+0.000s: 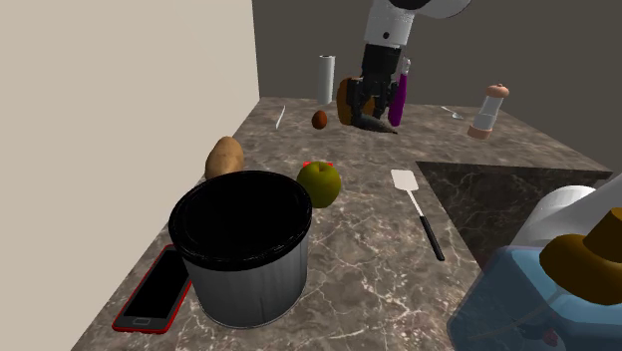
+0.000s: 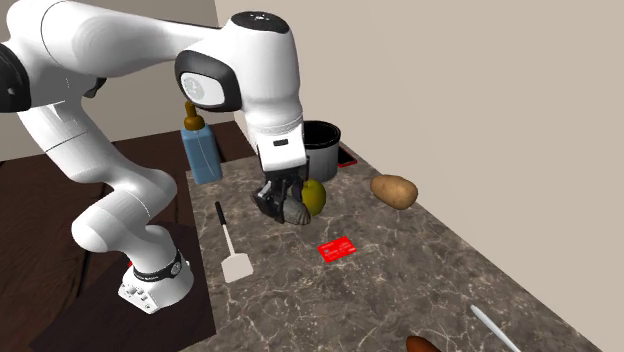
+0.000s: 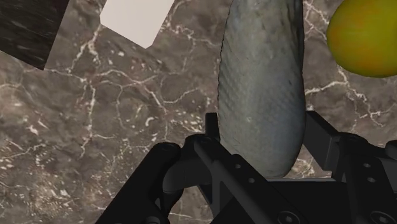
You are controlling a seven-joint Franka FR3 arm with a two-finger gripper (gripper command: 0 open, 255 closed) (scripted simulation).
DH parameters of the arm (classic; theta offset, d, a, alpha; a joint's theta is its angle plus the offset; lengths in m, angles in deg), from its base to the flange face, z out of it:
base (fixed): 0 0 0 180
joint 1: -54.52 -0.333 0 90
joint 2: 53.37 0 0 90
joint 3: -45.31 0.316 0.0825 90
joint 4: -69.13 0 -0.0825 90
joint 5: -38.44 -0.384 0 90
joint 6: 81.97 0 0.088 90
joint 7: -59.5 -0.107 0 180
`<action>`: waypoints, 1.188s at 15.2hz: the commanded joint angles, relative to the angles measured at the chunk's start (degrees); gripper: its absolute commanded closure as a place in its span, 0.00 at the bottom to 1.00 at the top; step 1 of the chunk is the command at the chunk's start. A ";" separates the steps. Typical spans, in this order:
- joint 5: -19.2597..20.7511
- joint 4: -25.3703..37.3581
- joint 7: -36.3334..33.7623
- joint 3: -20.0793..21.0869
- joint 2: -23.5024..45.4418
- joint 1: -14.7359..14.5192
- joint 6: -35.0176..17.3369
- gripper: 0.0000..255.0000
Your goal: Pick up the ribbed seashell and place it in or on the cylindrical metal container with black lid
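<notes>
The ribbed seashell (image 3: 261, 83) is grey and elongated, and my gripper (image 3: 264, 137) is shut on its near end with a black finger on each side. In the shoulder view the gripper (image 1: 371, 110) hangs above the far part of the counter with the shell (image 1: 377, 126) under it. In the second exterior view the gripper (image 2: 280, 198) carries the shell (image 2: 297, 212) above the marble, beside a yellow-green apple (image 2: 314, 196). The metal container (image 1: 242, 261) with a black rim stands near the counter's front in the shoulder view, and behind the arm (image 2: 325, 145) in the second exterior view.
A potato (image 1: 224, 157), the apple (image 1: 320, 182) and a red phone (image 1: 153, 292) lie around the container. A white spatula (image 1: 417, 207) lies near the counter's edge. A blue soap bottle (image 1: 538, 294), a pepper mill (image 1: 488, 110) and a red card (image 2: 337, 249) are also on the counter.
</notes>
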 commanded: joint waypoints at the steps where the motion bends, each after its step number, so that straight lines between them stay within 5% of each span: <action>1: 0.05 1.56 -0.14 -0.06 0.00 0.01 1.58 1.00; 14: 0.27 12.69 -1.13 -0.32 1.97 0.02 10.68 1.00; 18: -1.39 12.17 -6.71 3.76 1.12 -1.80 10.27 1.00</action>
